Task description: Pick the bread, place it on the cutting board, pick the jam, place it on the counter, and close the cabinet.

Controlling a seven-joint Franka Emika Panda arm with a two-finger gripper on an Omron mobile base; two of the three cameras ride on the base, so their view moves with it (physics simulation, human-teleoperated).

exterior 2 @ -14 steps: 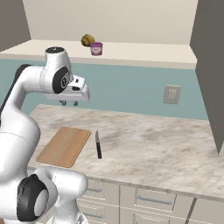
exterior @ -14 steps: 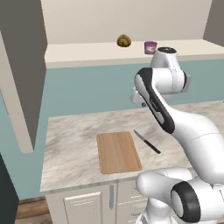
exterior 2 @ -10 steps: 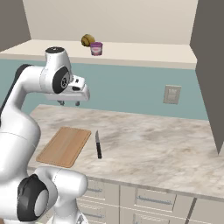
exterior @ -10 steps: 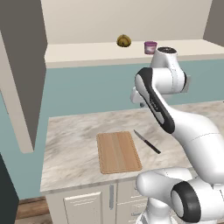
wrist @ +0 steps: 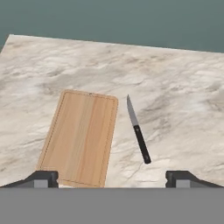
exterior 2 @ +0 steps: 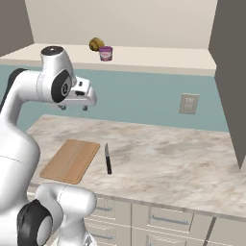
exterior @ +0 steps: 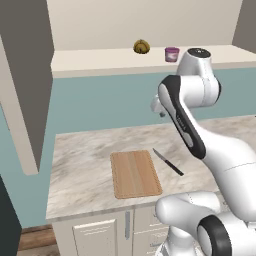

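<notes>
The first step, picking the bread [exterior: 141, 47], is not yet started in my judgement. The bread sits on the cream shelf of the open cabinet [exterior: 125, 57], and the jam [exterior: 171, 54] stands near beside it, apart. The gripper [exterior 2: 73, 106] hangs above the counter [exterior 2: 163, 158], below the level of the shelf, with its fingers [wrist: 41, 179] spread wide and holding nothing. Under it lies the cutting board [wrist: 81, 136], bare, with a black-handled knife [wrist: 138, 131] just beside it. The next move calls for raising the hand to the shelf and approaching the bread without pushing the jar.
</notes>
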